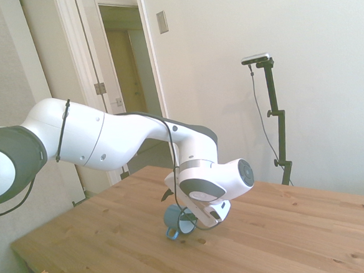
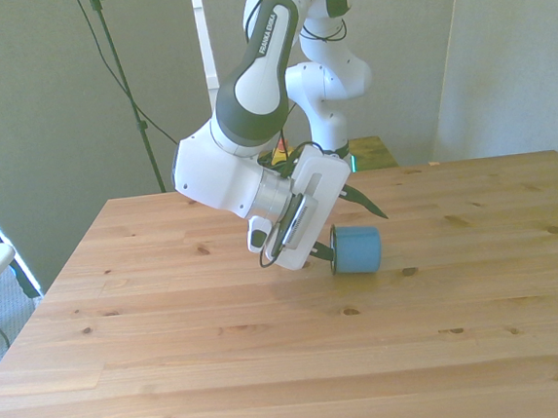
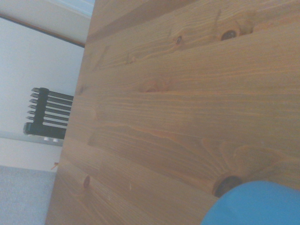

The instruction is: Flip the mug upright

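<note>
While the wooden worktop [image 2: 176,374] stretches bare around the work, you have the white Franka arm [image 2: 250,104] bent low near its middle, its hand [image 2: 324,254] tilted steeply and its open fingers at the rim end of the light-blue mug [image 2: 357,249]. That mug is on its side, just off or grazing the boards. Rotate the wrist slowly and set the base flat.

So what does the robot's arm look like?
The arm is glossy white with rounded shells and dark grey joints. Small dark lettering runs along one segment, and a thin black cable loops along it. The gripper has dark fingers.
</note>
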Motion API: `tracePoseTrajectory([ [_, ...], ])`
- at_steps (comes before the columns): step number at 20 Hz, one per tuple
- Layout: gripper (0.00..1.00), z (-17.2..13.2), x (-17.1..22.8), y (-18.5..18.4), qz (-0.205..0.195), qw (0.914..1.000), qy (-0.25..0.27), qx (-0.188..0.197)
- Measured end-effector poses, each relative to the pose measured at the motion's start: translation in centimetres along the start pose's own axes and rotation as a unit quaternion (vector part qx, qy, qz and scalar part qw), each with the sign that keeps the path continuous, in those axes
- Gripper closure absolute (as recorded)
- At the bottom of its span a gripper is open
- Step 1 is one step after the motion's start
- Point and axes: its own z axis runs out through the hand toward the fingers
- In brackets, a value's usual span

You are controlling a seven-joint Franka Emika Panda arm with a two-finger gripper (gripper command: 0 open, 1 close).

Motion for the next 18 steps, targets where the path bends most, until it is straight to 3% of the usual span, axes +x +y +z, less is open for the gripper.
tracePoseTrajectory([
  [18,1.0,-0.44,-0.34,0.01,-0.004,0.9998,-0.016,0.014],
])
